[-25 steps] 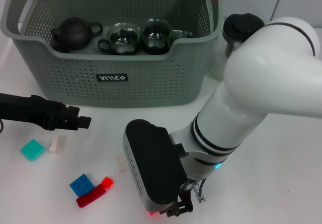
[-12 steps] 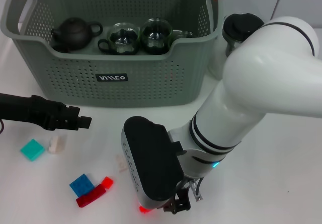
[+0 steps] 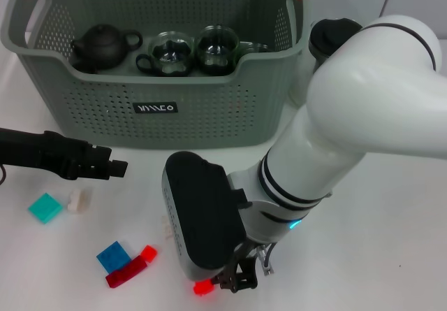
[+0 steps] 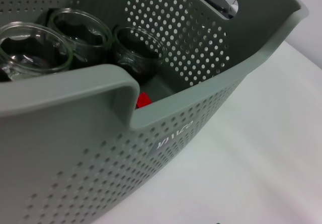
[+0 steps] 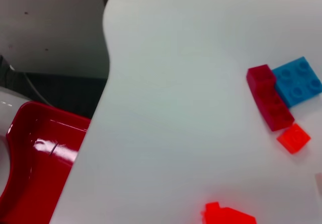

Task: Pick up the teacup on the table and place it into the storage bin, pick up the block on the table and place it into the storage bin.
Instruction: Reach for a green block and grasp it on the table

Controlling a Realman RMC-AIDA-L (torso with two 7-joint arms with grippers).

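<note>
Your right pincer (image 3: 234,281) hangs low over the near edge of the white tabletop (image 3: 391,241), with a small red block (image 3: 203,287) just beside its tips. You cannot tell from any view whether the tips are open, or whether they touch that block. The bulky white right arm covers much of the tabletop's right half and hides part of the glass jug with the black lid (image 3: 335,35) standing beside the storage bin (image 3: 160,112).

Your left pincer (image 3: 115,167) sits at the left, in front of the bin and above the loose blocks; its tips are partly open with nothing between them.

The storage bin stands at the far side of the tabletop. Inside it you have a dark teapot (image 3: 101,45), and next to it glass teacups (image 3: 171,52) in a row. In the left wrist view a red piece (image 4: 143,99) lies on the bin floor beside the cups.

On the tabletop near the left pincer lie a teal block (image 3: 45,207) and a pale block (image 3: 78,200). Closer to you are a blue block (image 3: 112,256), a dark red block (image 3: 126,275) touching it, and a small orange-red block (image 3: 148,253) just beside.

The bin's black label (image 3: 155,107) carries white lettering you cannot read.
</note>
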